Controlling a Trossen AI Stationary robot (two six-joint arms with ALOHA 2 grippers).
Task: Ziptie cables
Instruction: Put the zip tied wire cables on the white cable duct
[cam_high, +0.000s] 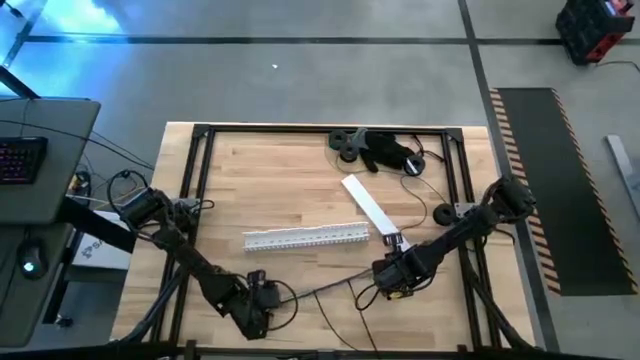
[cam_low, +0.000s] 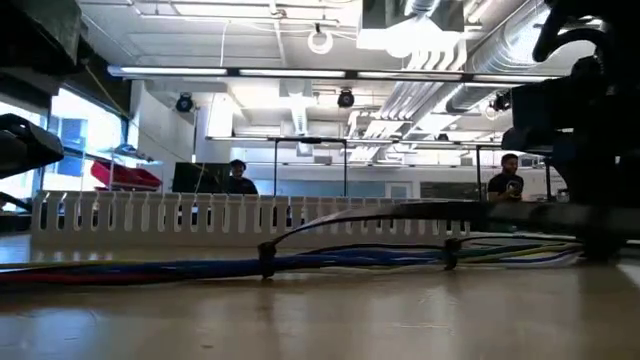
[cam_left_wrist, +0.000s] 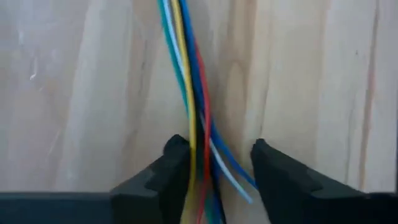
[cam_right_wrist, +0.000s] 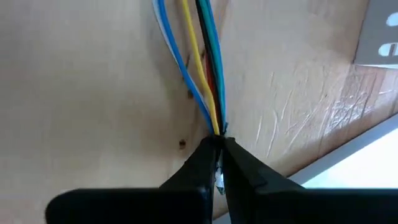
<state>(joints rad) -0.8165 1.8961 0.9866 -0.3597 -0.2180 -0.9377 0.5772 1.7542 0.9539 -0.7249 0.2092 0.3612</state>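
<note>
The cables (cam_high: 325, 285), a bundle of thin coloured wires, lie on the wooden table near its near edge, between my two grippers. In the low view the cables (cam_low: 350, 262) carry two dark ties (cam_low: 267, 262) (cam_low: 452, 255) around them. My left gripper (cam_high: 262, 298) is open at the bundle's left end. In its wrist view the left gripper (cam_left_wrist: 217, 158) has one finger on either side of the cables (cam_left_wrist: 193, 81). My right gripper (cam_high: 392, 278) is shut on the bundle's right end. My left gripper straddles the bundle, and the yellow wire (cam_left_wrist: 189, 134) runs close beside one finger (cam_left_wrist: 177, 155); I cannot tell whether they touch. My right gripper pinches several wires together (cam_right_wrist: 217, 127) between its two fingertips, near the bundle's right end. The fingers lie along the wires, which run away from them over the table.
A long white slotted strip (cam_high: 305, 237) lies on the table just beyond the cables, with a flat white strip (cam_high: 368, 208) slanting to its right. A bulky black gadget (cam_high: 375, 150) sits at the far edge. A black frame (cam_high: 200, 135) borders the table.
</note>
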